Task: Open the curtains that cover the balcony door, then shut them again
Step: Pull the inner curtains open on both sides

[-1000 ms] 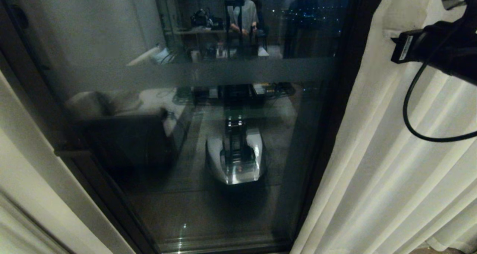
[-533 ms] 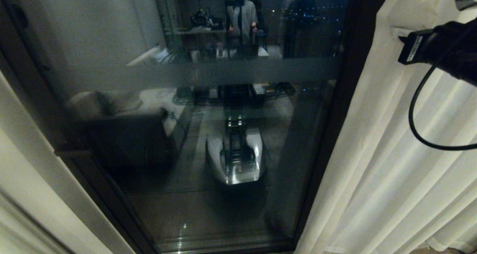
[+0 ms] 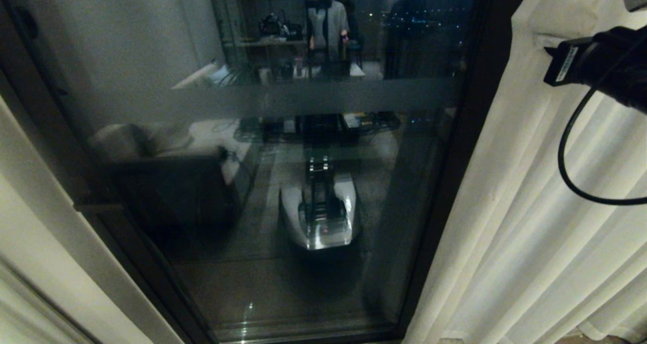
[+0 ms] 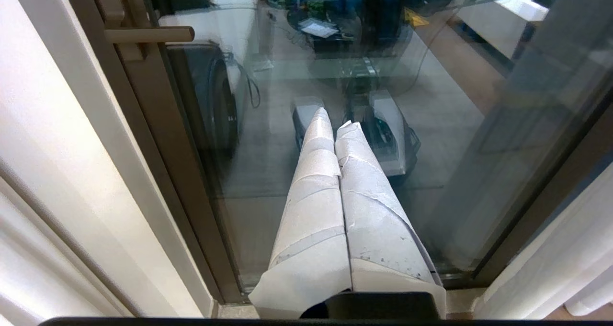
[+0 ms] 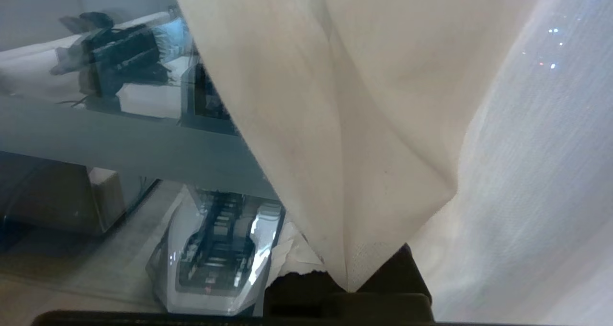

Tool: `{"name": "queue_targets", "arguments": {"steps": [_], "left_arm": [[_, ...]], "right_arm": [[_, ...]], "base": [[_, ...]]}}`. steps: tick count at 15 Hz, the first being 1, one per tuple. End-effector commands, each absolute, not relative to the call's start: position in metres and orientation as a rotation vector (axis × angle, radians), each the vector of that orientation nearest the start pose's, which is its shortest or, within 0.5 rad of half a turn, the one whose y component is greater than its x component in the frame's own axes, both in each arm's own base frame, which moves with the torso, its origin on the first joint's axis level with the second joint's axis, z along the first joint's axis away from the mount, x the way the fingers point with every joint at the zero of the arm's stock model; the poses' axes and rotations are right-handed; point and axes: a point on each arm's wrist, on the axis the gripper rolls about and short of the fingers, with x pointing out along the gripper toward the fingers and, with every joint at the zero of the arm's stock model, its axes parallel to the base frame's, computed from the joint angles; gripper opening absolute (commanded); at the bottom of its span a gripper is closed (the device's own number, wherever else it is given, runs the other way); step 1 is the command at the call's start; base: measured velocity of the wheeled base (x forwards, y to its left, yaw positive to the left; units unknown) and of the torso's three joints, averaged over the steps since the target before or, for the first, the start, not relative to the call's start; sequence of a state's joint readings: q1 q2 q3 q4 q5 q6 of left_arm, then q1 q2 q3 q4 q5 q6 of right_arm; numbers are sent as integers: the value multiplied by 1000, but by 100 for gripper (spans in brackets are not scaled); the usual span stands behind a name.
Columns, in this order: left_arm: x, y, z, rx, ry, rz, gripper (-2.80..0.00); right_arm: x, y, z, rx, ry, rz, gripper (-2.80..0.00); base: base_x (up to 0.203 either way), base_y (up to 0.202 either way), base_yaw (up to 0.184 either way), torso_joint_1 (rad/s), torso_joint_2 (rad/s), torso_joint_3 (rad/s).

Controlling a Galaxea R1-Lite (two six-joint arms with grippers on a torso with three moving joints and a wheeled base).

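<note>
On your far left you see the left curtain (image 3: 30, 263), pulled to the side, pale and hanging straight down; just beside it stands the dark frame (image 3: 126, 243) of the balcony door (image 3: 283, 182); a door handle (image 4: 148, 34) sticks out from that frame in the left wrist view.

The left tool (image 4: 335, 125) hangs low in front of the glass and points forward at it; its two fingers (image 4: 311, 211), wrapped in white tape, are pressed tight together and hold nothing; it touches neither curtain.

In the middle the glass is bare, so the curtains are open here; a pale band (image 3: 313, 96) runs across the glass from side to side; the glass acts like a mirror; you can see the robot's white base (image 3: 318, 217) in it, a dark sofa (image 3: 167, 187) to the left of that, and a person (image 3: 327, 20) standing far back by a desk.

To the right of the glass comes the dark right side of the frame (image 3: 455, 147); the right curtain (image 3: 530, 207) hangs just past it in soft folds, down to the floor.

High up on your right, the right arm (image 3: 601, 63) reaches to that curtain with a black cable (image 3: 571, 177) looping under it; the right tool (image 5: 345, 280) is pinched shut on the front edge of the right curtain; the cloth bunches into a point where the tool grips it.
</note>
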State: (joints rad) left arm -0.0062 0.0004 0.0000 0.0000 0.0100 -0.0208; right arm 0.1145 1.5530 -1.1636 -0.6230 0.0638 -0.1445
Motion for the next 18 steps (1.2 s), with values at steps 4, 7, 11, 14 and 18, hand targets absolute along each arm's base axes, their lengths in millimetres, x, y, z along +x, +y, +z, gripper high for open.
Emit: {"name": "queue_targets", "arguments": {"steps": [4, 7, 11, 14, 18], "left_arm": [[-23, 0, 75, -21, 0, 5, -280], [-23, 0, 75, -21, 0, 5, -280], [-23, 0, 75, -21, 0, 5, -280], [-23, 0, 75, -21, 0, 5, -280], [-23, 0, 75, -23, 0, 5, -280]], "right_arm": [[277, 33, 327, -137, -247, 149, -280], [275, 33, 326, -137, -243, 149, -280], [276, 33, 325, -138, -239, 150, -280], [275, 33, 324, -137, -234, 150, -280], [275, 33, 324, -136, -234, 150, -280]], "base": [[0, 0, 0, 0, 0, 0], [0, 0, 0, 0, 0, 0], [0, 0, 0, 0, 0, 0], [0, 0, 0, 0, 0, 0], [0, 0, 0, 0, 0, 0]]}}
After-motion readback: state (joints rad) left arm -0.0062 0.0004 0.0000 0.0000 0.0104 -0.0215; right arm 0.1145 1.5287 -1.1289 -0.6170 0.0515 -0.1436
